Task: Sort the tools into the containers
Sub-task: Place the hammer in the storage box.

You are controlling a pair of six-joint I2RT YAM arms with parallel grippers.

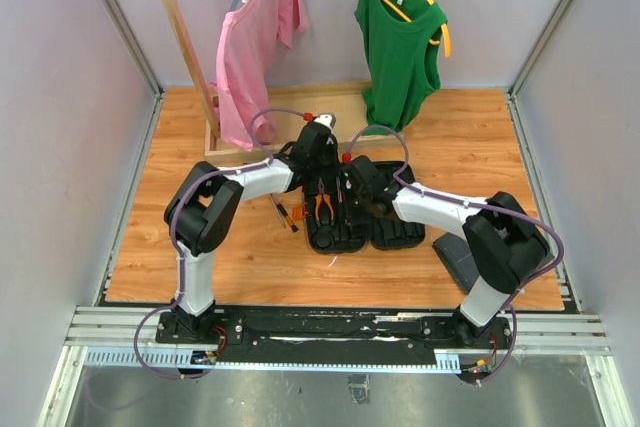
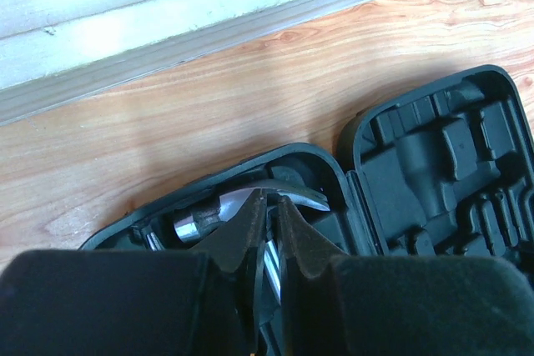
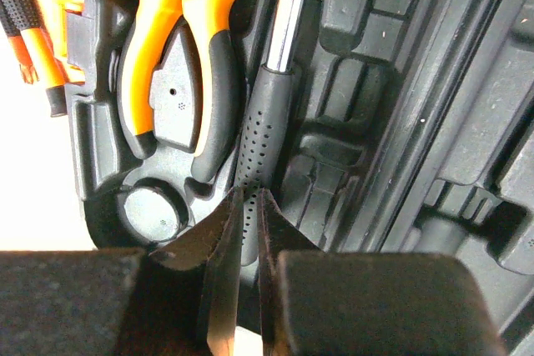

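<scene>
Pinching in tight, L jaws (image 2: 269, 199): only a sliver of gap, w/ the bright steel shaft of the hammer (image 2: 197, 223) running up btwn the fingers (image 2: 238, 239). Looks like a grip on that shaft, right below the head. Head & curved claw sit at the far end of the tool case (image 2: 442, 164), in its L half.

Over to R jaws (image 3: 249, 199): all but shut, tips poised at the butt end of the hammer (image 3: 265, 122), over its black dimpled handle. Can't tell if they touch it; nothing visibly held.

Hammer lies lengthways along the hinge side of that half, w/ the orange-handled pliers (image 3: 179, 56) nested in their slot just beside it. R half of the case lies open flat, moulded slots facing up.

Outside the case, on the desk (image 1: 470, 147) by its L edge: black-and-orange screwdrivers (image 1: 283, 211). Dark grey tray (image 1: 458, 257) rests near the R arm. Far back, a wooden rack (image 1: 180, 27) w/ pink shirt (image 1: 250, 47) & green tank top (image 1: 400, 37).
</scene>
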